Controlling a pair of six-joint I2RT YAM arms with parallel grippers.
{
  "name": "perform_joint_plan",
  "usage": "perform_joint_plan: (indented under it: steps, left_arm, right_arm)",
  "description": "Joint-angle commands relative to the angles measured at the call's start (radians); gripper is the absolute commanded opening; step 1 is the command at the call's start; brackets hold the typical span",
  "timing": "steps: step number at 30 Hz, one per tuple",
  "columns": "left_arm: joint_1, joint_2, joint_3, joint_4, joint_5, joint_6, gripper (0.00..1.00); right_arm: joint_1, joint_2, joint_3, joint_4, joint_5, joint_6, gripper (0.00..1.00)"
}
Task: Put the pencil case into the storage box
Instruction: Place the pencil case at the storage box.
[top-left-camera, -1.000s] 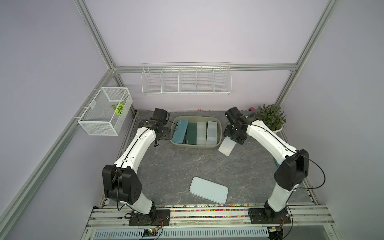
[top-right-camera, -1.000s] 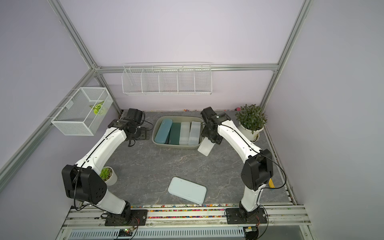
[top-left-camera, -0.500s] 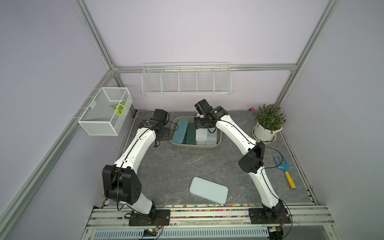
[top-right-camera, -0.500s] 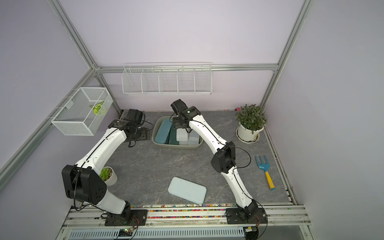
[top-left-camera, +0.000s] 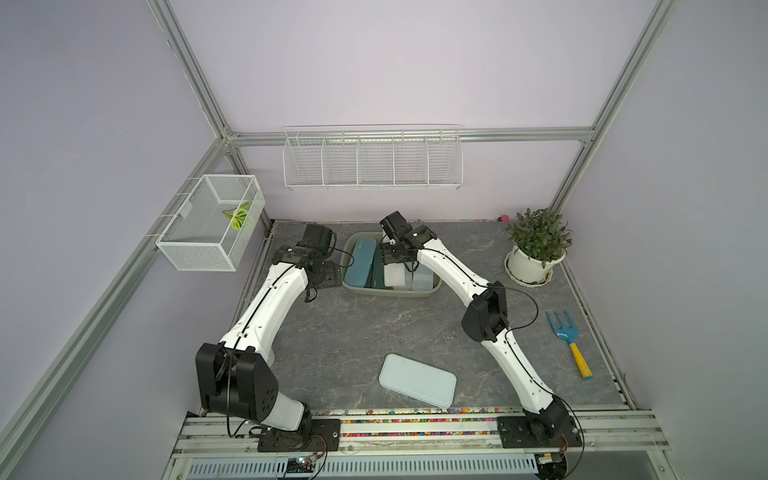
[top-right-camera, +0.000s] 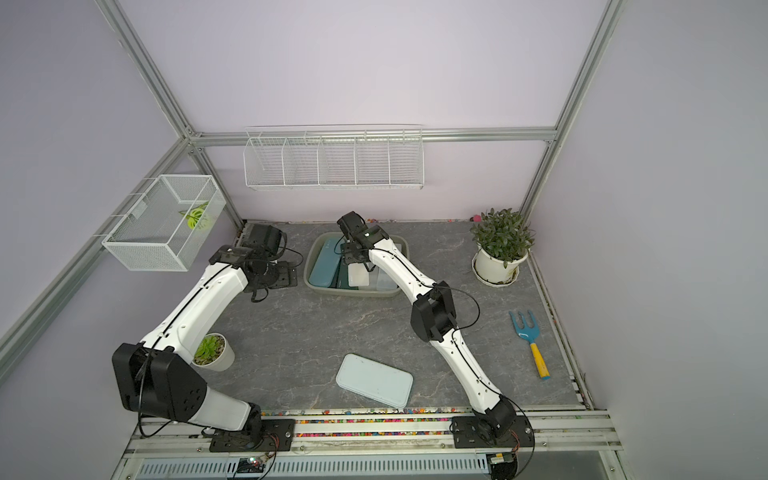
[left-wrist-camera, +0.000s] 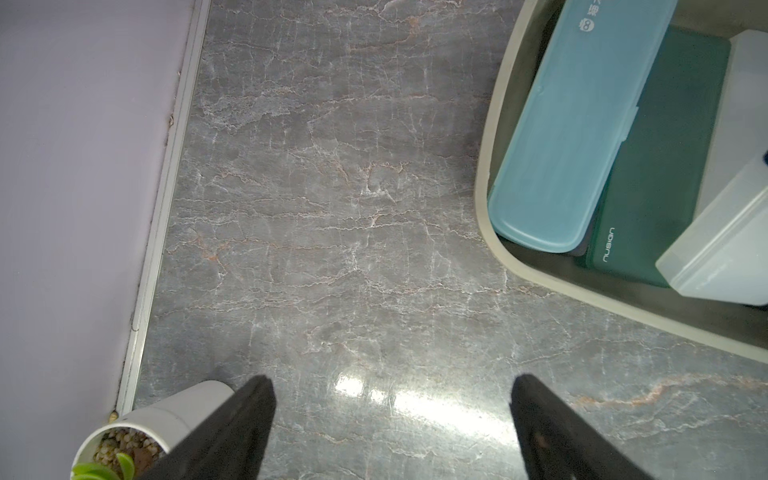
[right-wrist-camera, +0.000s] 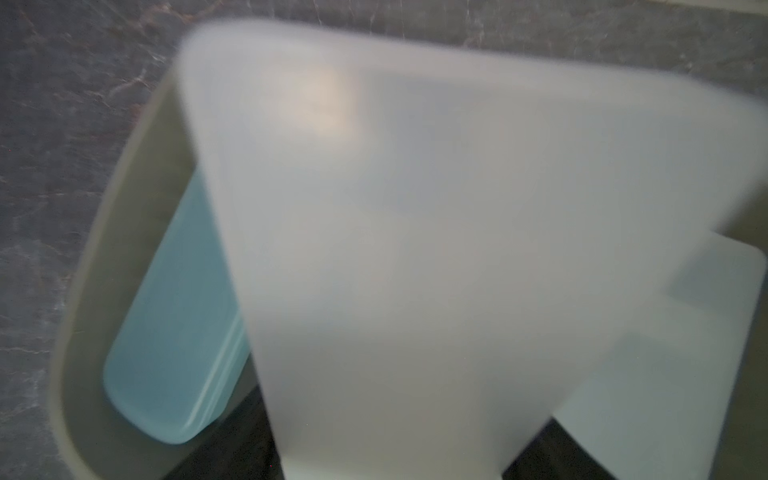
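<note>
A translucent white pencil case (top-left-camera: 395, 275) (top-right-camera: 358, 275) hangs tilted over the middle of the olive storage box (top-left-camera: 390, 294) (top-right-camera: 353, 293), with my right gripper (top-left-camera: 392, 258) (top-right-camera: 353, 258) shut on its far end. In the right wrist view the pencil case (right-wrist-camera: 415, 228) fills most of the frame above the storage box (right-wrist-camera: 66, 332). In the box lie a light blue case (top-left-camera: 360, 262), a dark green case (top-left-camera: 376, 272) and a pale case (top-left-camera: 424, 279). My left gripper (top-left-camera: 328, 276) (left-wrist-camera: 392, 395) stands open over bare table just left of the box.
A pale blue flat rectangular item (top-left-camera: 417, 380) lies near the table's front. A potted plant (top-left-camera: 536, 249) and a blue garden fork (top-left-camera: 567, 340) sit at the right. A small succulent pot (top-right-camera: 212, 351) is by the left arm. On the walls hang a wire basket (top-left-camera: 212, 228) and a wire rack (top-left-camera: 372, 160).
My right arm swung left with the white pencil case, from beside the box's right end to over the box's middle. The left arm has shifted slightly toward the front and left.
</note>
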Motion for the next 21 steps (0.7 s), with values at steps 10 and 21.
perform_joint_plan:
  steps: [10,21]
  left_arm:
    - [0.004,-0.002,0.000,-0.016,0.010,-0.005,0.93]
    - [0.003,0.037,0.031,-0.024,0.021,-0.003,0.93]
  right_arm:
    - [-0.067,0.064,0.009,-0.156,0.009,0.059,0.55]
    - [-0.076,0.060,0.009,-0.109,-0.039,0.068,0.73]
